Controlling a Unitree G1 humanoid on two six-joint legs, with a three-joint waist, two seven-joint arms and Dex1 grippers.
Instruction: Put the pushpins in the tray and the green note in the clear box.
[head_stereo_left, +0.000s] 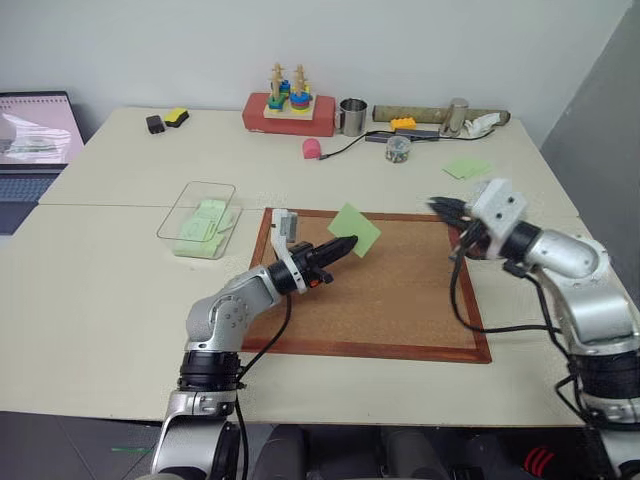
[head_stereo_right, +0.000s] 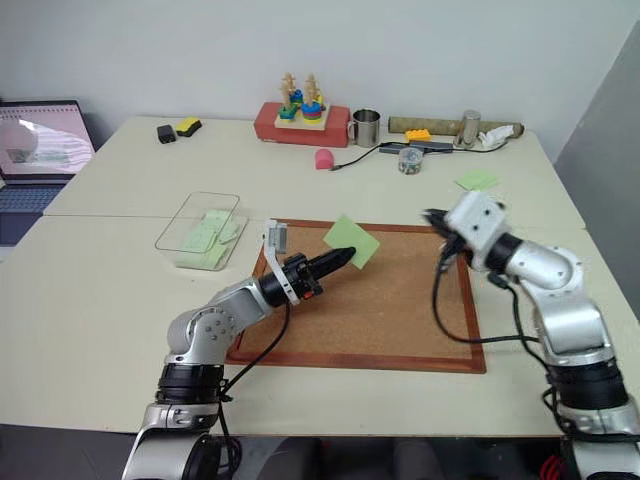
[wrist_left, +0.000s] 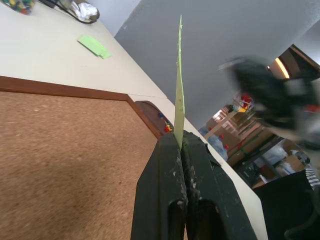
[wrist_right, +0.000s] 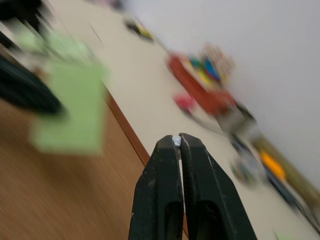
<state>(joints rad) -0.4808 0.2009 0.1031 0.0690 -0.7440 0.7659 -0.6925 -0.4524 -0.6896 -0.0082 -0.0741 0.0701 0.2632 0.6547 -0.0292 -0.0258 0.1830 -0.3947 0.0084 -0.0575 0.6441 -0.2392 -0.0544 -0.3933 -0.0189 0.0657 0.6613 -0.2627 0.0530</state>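
Two black-fingered grippers: left gripper (head_stereo_left: 347, 244) pinches pale green paper note (head_stereo_left: 356, 227) above wood-framed corkboard (head_stereo_left: 400, 300); right gripper (wrist_right: 178, 141) closed, grasping something tiny.

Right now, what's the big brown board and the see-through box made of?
The board looks like cork: matte, speckled brown, inside a reddish wooden-looking frame. The box looks like clear, glossy plastic, since green paper slips show through its walls.
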